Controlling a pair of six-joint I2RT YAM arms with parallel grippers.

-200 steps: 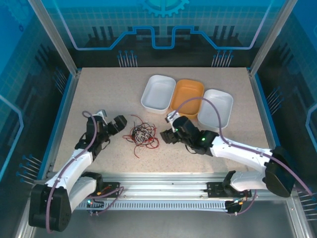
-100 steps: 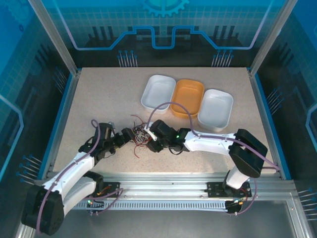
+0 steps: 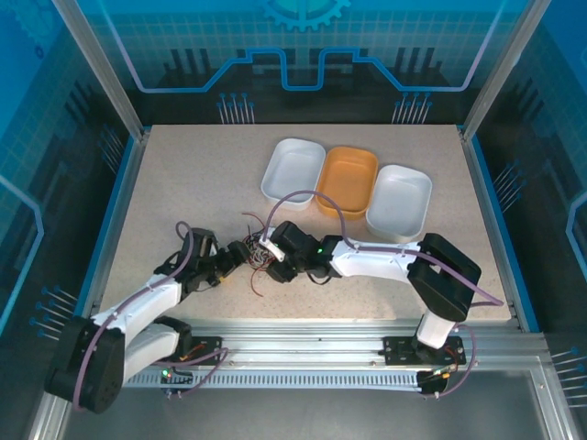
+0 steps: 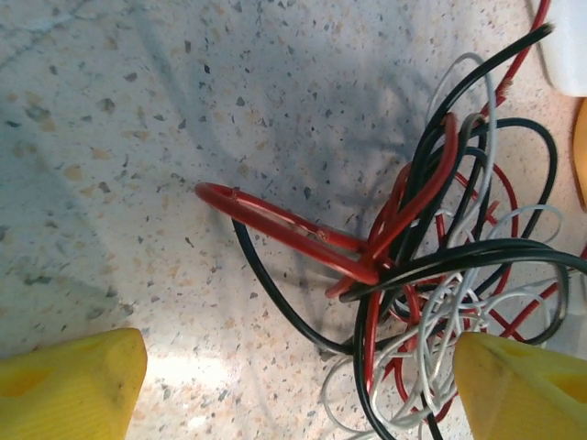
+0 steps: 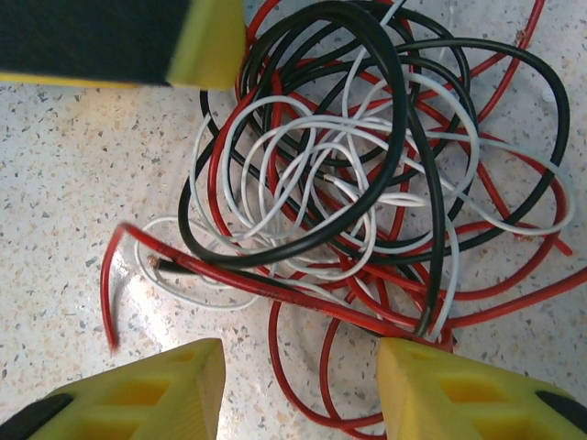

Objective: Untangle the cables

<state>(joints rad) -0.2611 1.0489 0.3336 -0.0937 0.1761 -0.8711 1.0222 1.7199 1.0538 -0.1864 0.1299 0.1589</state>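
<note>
On the speckled tabletop, the cables sit as one red/black/white tangle. My left gripper is just left of the cables, fingers spread wide. My right gripper is just right of them, fingers apart over a red loop, pinching nothing. Beyond the cables are a white tray, an orange tray and another white tray. Open tabletop runs left of the cables to the blue side edge.

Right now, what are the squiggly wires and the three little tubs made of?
The cables look like thin wire in a shiny plastic coating: they glint under the light and curl softly. The white tubs and the orange tub are probably smooth plastic, going by their even colour and rounded, moulded corners.
</note>
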